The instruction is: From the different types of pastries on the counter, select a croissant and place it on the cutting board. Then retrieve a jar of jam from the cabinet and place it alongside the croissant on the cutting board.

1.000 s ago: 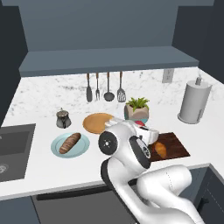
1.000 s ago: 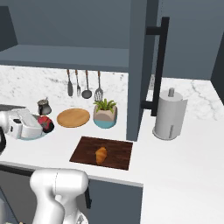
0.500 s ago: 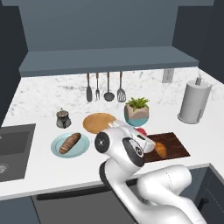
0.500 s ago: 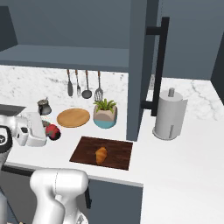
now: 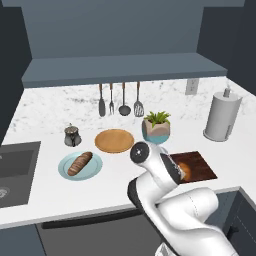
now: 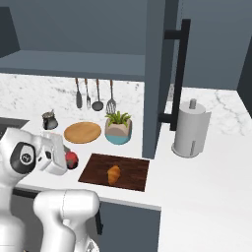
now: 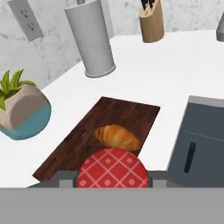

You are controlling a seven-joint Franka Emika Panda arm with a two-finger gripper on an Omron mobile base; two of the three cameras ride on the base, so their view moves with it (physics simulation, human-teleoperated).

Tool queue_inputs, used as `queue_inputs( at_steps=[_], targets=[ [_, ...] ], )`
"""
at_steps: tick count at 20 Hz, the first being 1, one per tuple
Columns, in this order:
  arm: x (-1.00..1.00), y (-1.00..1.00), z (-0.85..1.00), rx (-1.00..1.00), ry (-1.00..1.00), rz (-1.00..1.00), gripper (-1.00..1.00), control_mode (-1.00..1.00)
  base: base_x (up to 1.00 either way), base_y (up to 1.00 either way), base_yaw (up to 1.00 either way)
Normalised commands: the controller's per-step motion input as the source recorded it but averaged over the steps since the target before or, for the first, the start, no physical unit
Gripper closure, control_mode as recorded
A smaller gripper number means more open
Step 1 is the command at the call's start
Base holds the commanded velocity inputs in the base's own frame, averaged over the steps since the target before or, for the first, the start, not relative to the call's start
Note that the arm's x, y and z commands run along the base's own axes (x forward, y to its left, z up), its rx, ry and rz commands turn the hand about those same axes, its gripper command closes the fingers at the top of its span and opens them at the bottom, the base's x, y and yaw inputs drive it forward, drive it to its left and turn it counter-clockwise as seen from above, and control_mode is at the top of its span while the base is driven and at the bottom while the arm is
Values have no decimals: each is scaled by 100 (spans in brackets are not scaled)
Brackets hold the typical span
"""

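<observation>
Two golden-brown pastries sit apart on the white marble-look counter (image 5: pixel 45 115). At the far left of the left base view a dark sink (image 5: pixel 15 172) is set into the worktop; next comes a small grey metallic lidded pot (image 5: pixel 72 135), and in front of it a longer brown baguette-like loaf (image 5: pixel 80 163) lying on a pale blue round plate (image 5: pixel 95 170). Further along is a round tan wooden plate (image 5: pixel 114 141), with four utensils (image 5: pixel 120 100) hanging on the wall behind it under the long flat shelf of the dark blue-grey cabinet (image 5: pixel 125 67). A potted plant in a blue and beige bowl (image 5: pixel 156 127) stands just beside the tan plate. Right of that lies the flat dark reddish-brown rectangular cutting board (image 6: pixel 123 165), and the small stubby golden-brown croissant (image 6: pixel 113 173) rests on it, near its middle. The gripper (image 6: pixel 70 160) hangs at the board's left end, closed around a small squat jar of jam (image 7: pixel 112 169) whose red checked top faces the hand camera; in the hand view the jar sits above the near end of the board, just short of the croissant. A grey paper towel roll on a stand (image 6: pixel 190 130) is well right of the board, and a wooden knife block (image 7: pixel 151 21) stands beyond it.
</observation>
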Motion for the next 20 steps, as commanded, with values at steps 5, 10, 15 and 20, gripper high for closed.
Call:
queue_inputs(
  at_steps=[5, 10, 15, 20],
  targets=[
    [40, -55, -46, 0, 0, -17, 100, -100, 0, 0, 0],
    [55, -19, -61, 8, 6, -4, 100, -100, 0, 0, 0],
    [65, -19, -79, 1, 0, -1, 100, -100, 0, 0, 0],
    [0, -56, -93, -1, -3, -9, 100, -100, 0, 0, 0]
  ],
)
